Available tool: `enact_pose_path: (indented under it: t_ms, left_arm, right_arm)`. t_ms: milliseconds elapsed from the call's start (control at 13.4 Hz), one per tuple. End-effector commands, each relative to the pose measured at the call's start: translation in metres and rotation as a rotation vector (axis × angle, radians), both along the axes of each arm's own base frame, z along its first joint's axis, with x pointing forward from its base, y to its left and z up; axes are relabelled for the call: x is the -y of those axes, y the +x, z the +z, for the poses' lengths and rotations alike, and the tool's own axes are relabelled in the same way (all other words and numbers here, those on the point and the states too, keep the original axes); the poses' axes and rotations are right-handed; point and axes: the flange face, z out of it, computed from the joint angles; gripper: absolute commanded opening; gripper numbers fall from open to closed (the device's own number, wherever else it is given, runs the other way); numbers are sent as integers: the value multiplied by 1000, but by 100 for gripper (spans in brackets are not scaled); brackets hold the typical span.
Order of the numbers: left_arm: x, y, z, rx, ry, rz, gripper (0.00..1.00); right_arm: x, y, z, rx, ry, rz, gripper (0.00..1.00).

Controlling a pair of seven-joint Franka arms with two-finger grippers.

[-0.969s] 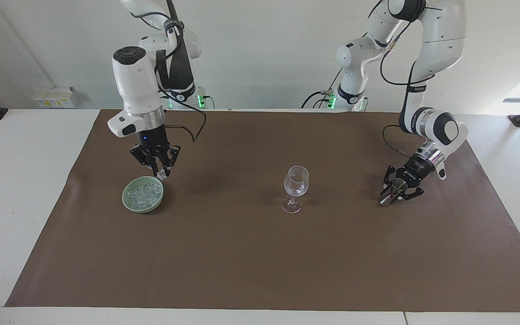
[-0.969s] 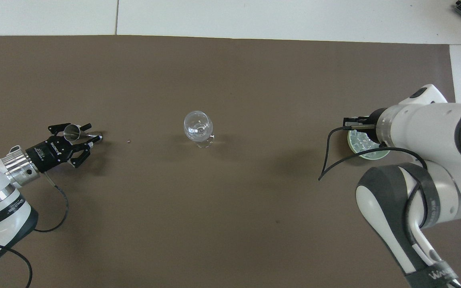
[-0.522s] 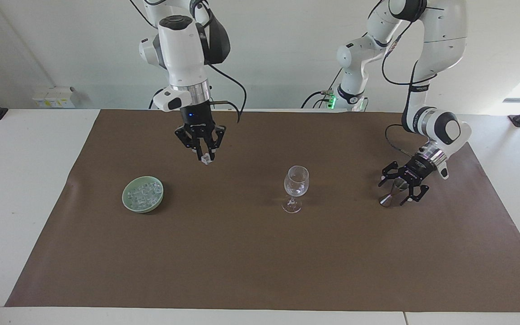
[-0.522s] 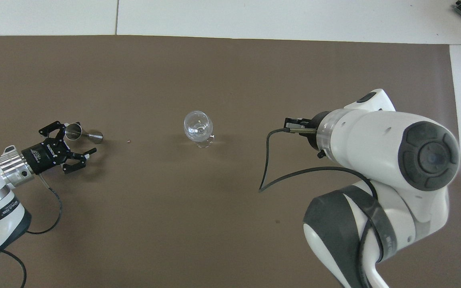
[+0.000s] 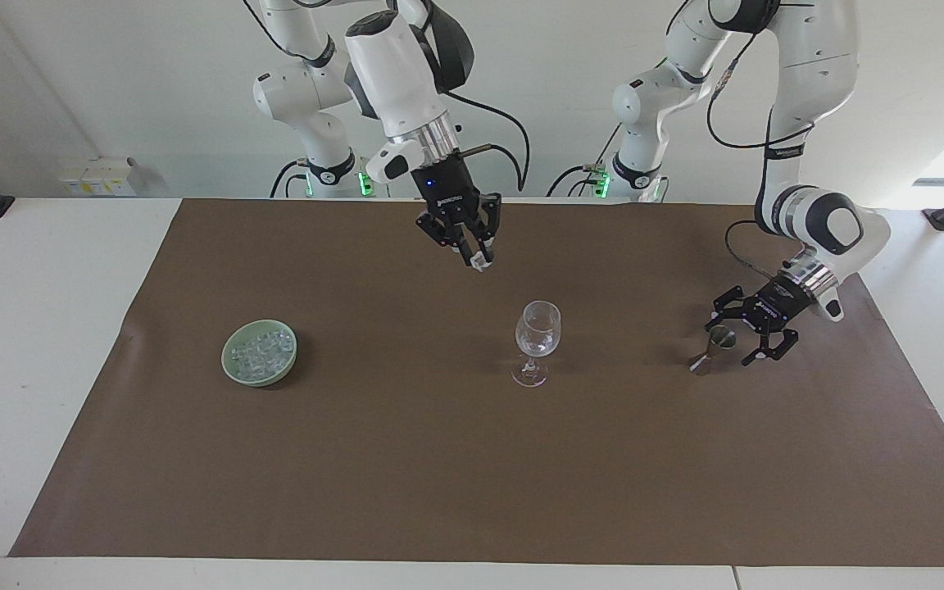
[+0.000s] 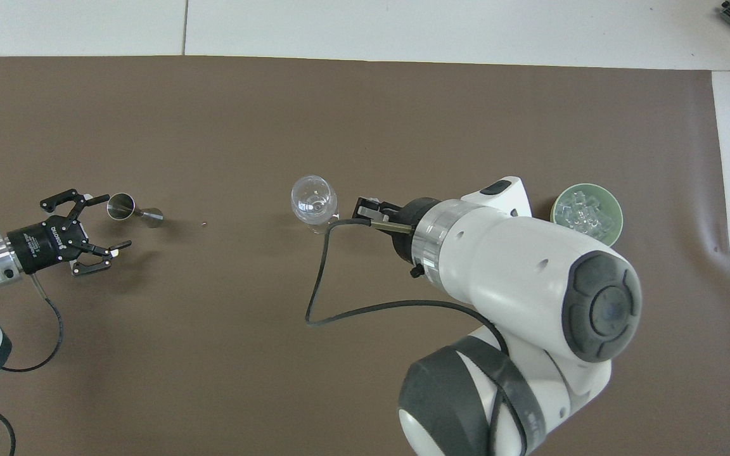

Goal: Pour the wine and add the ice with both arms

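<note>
A clear wine glass stands upright mid-table. My right gripper hangs in the air beside the glass, on the right arm's side, shut on one small ice cube. The rest of the ice lies heaped in a green bowl toward the right arm's end. Low over the mat at the left arm's end, my left gripper stands open, just apart from a small metal jigger. The wine is out of view.
A brown mat covers most of the white table. The right arm's big wrist and cable hide part of the mat in the overhead view.
My right gripper rose from the bowl with an ice cube and swung across toward the glass. My left gripper opened, let go of the jigger and drew back from it.
</note>
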Motion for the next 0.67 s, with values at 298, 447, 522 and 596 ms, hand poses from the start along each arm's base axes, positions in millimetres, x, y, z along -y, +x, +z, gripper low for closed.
enact_pose_path:
  t_ms: [298, 447, 522, 596]
  left_arm:
    - [-18, 9, 83, 78, 303, -276, 100]
    - [-17, 13, 106, 104, 394, -331, 100]
    - [-17, 12, 117, 119, 435, -347, 100]
    - [-15, 13, 127, 126, 496, -397, 100]
  right_arm:
    - [-49, 43, -7, 44, 144, -40, 0]
    - [-57, 39, -15, 29, 140, -31, 0]
    - [-62, 35, -22, 18, 133, -23, 0]
    - [-63, 33, -33, 2, 122, -23, 0]
